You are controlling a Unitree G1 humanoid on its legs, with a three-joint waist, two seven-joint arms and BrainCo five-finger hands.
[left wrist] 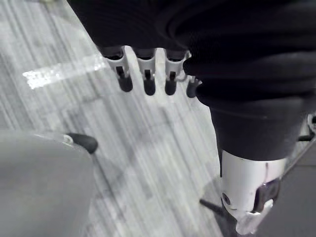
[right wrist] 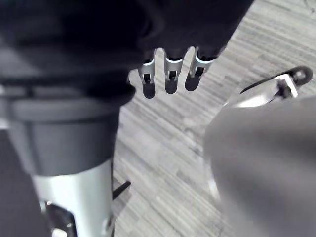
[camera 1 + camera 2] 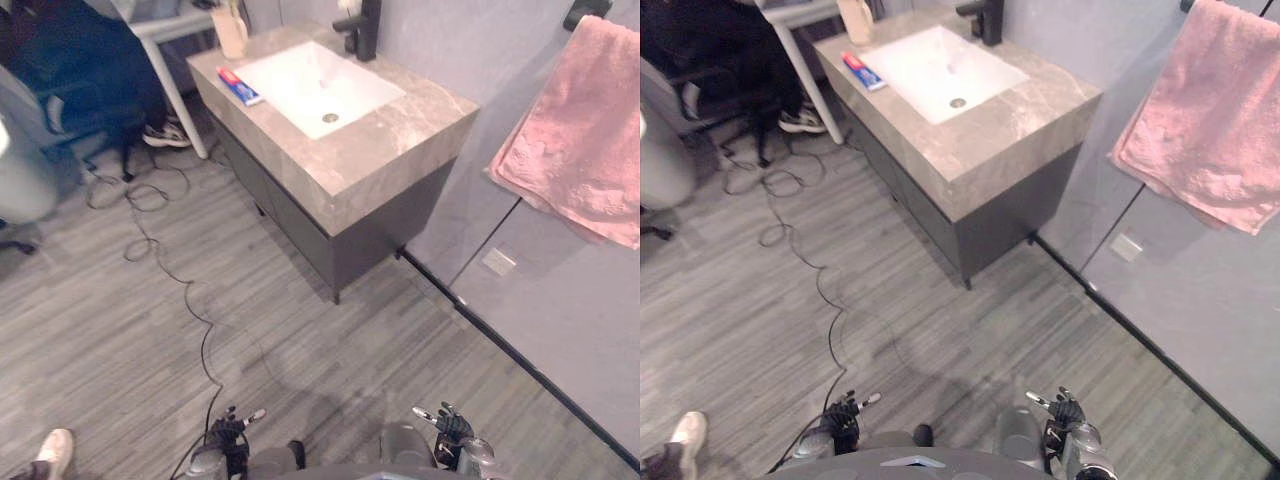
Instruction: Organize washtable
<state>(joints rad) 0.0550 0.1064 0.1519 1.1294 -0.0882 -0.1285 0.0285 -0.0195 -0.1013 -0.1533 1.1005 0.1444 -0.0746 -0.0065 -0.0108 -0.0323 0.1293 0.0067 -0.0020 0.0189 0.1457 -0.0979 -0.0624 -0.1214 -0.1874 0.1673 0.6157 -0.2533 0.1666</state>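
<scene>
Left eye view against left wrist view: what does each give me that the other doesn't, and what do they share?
Left eye view: the washtable with sink, toothpaste tube, cup and black faucet, a pink towel hanging by the wall, and the right hand, low, far from the washtable. Left wrist view: close up, the fingers of the left hand, straight and holding nothing. Shared: the left hand and the grey plank floor.

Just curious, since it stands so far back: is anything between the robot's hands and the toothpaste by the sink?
Nothing visible. The left hand and right hand hang low and open, with only floor between them and the washtable. The toothpaste lies on its top beside the basin, uncovered.
</scene>
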